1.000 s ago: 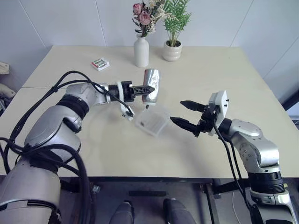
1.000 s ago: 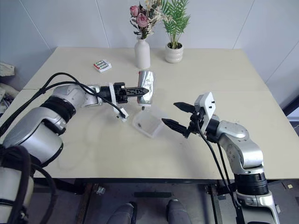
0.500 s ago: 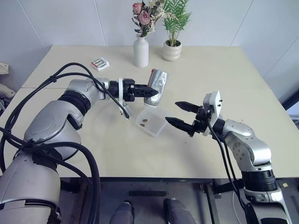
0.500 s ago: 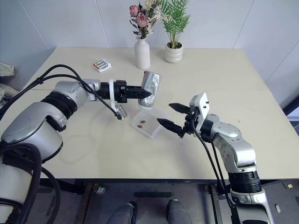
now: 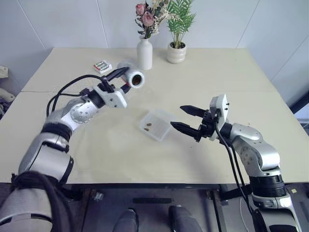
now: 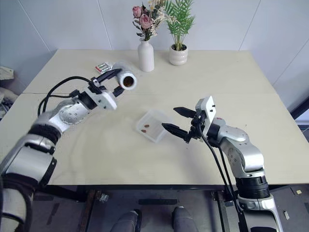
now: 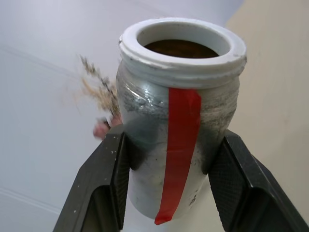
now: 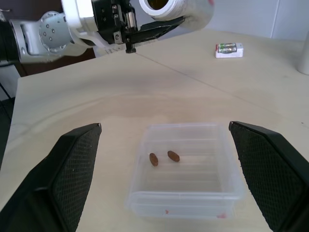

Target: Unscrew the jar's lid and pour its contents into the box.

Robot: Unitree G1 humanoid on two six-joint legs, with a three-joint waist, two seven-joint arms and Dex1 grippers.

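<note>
- Silvery-grey metal with a worn, smudged finish makes up the jar [image 7: 178, 130], which has a pale rim, a dark open mouth and a red stripe [image 7: 178, 154] running down its side.
- The left gripper [image 5: 121, 79] is clamped on the jar's body, holding it in the air above the table [image 5: 217, 77], near the white vase [image 5: 144, 53].
- The clear plastic box [image 8: 186, 169] sits on the table with two small brown bits [image 8: 163, 157] inside.
- The right gripper [image 5: 187, 118] hovers just beside the box, fingers spread wide and holding nothing.
</note>
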